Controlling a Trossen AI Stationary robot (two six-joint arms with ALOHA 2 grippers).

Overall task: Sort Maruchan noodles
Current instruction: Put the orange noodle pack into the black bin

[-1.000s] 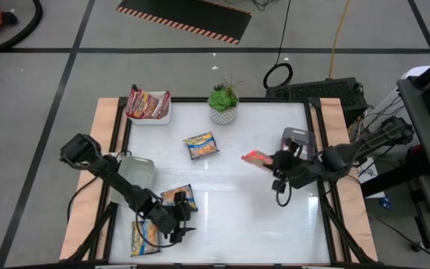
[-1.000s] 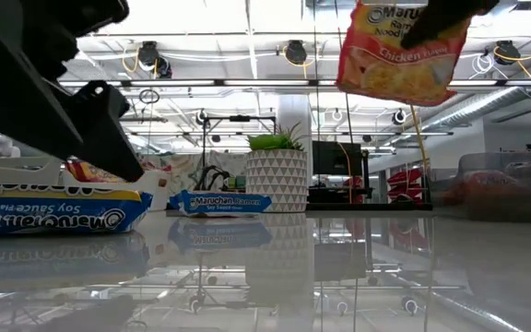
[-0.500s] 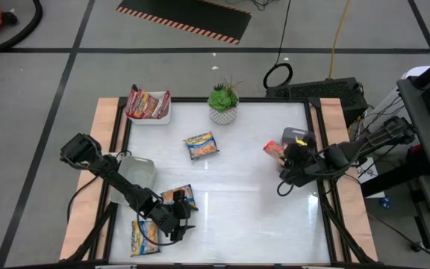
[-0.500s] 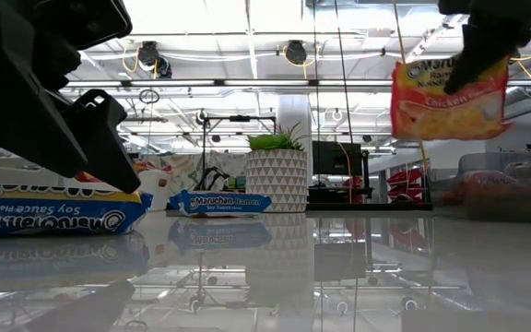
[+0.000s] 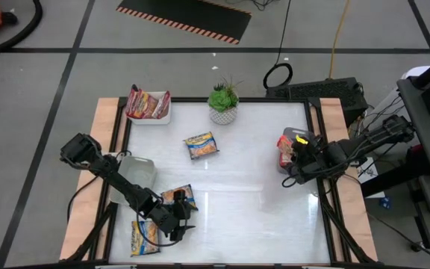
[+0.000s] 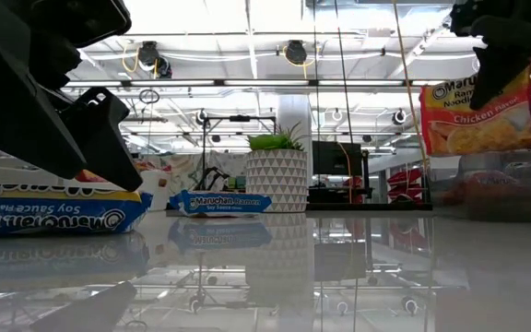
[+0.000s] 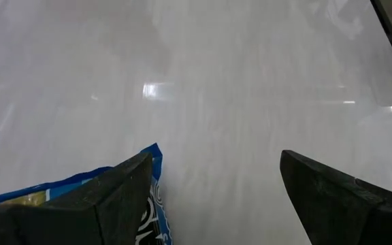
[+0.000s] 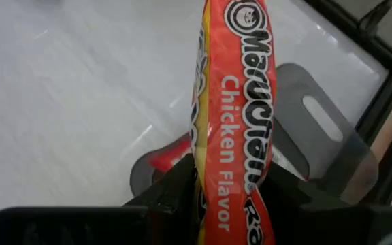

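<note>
An orange-red Chicken Flavor packet [image 8: 240,102] is in my right gripper [image 8: 230,184], which is shut on it above the grey tray [image 5: 303,137] at the table's right edge. Another red packet [image 8: 169,153] lies in that tray. My left gripper [image 7: 216,163] is open, low over the near left of the table [image 5: 181,223]. A blue-and-yellow packet [image 7: 80,187] lies with its corner beside one finger; I cannot tell whether they touch. That packet [image 5: 179,197] and a second [image 5: 145,237] lie flat near the front edge. A third [image 5: 201,144] lies at the centre. My right gripper pinches the orange-red packet between its two fingers at one end [image 8: 233,167], the packet standing on edge between them. In the low view the fingers are on its upper right corner [image 6: 510,78]. The packet [image 6: 477,115] hangs tilted below them, lifted clear.
A white tray [image 5: 149,105] at the far left corner holds dark red packets. A clear grey tray [image 5: 136,170] sits at the left edge beside my left arm. A potted plant [image 5: 223,103] stands at the far edge. Bare tabletop [image 5: 252,202] lies between the arms.
My right gripper has carried the orange-red packet toward the table's right edge, from the open tabletop to above the grey tray. The packet has turned while hanging on edge. It shows lower in the low view than before.
</note>
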